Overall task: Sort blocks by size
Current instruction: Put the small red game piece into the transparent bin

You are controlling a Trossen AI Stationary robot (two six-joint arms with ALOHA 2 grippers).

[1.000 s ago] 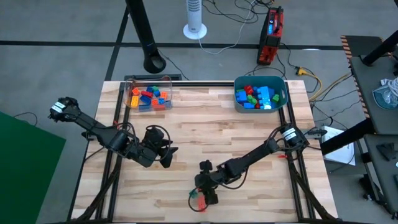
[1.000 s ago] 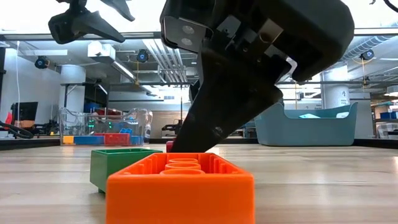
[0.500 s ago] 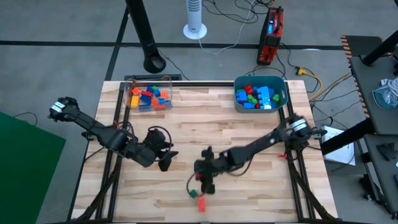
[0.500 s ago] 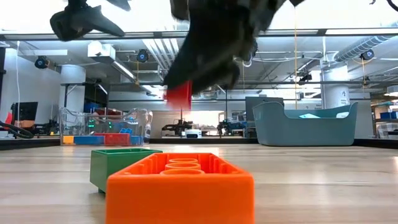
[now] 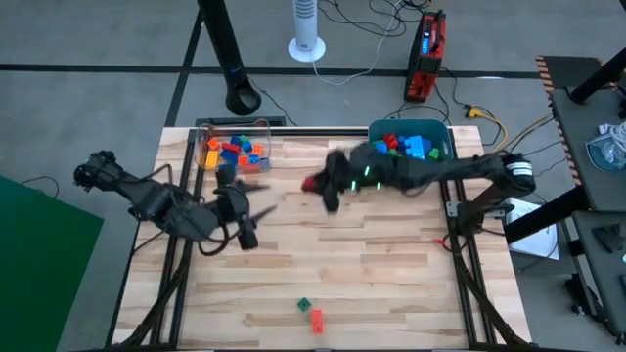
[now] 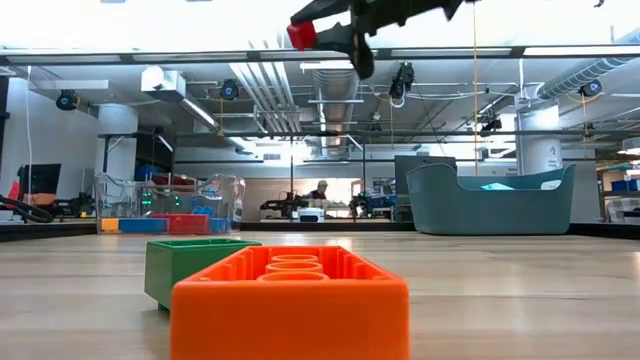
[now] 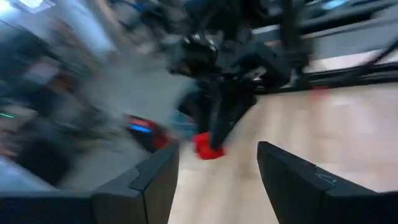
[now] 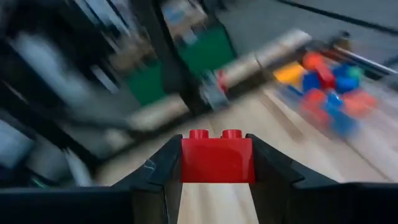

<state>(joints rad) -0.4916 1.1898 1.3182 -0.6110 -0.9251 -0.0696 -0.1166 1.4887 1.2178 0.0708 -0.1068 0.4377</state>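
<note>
Red and studded, a small plastic brick [image 8: 217,158] sits clamped between the two dark fingers of the right gripper [image 5: 320,186], two studs showing on its upper face in the right wrist view. The gripper hangs well above the wooden table [image 5: 391,264], over its far half — in the low view the brick shows near the upper edge, high over the boards. Just beyond the gripper on one side stands the teal plastic tub [image 5: 440,156], holding a heap of blue, red and green bricks [image 5: 401,152]. On the gripper's other side, farther off, stands the clear plastic box [image 5: 233,147] with orange, red, blue and yellow bricks [image 5: 235,154] inside.

The left gripper [image 5: 243,210] hovers over the table's left half, nearer the clear box than the tub, well apart from the right gripper. Its fingers [image 7: 155,180] stand spread with nothing between them — through the gap its wrist view shows the right gripper holding the red brick.

Far from both grippers, by the table's near edge, a small green brick [image 5: 303,305] and an orange studded brick [image 5: 316,320] lie just beside each other on the boards; whether they touch I cannot tell. In the low view the orange one stands in front of the green one.
</note>
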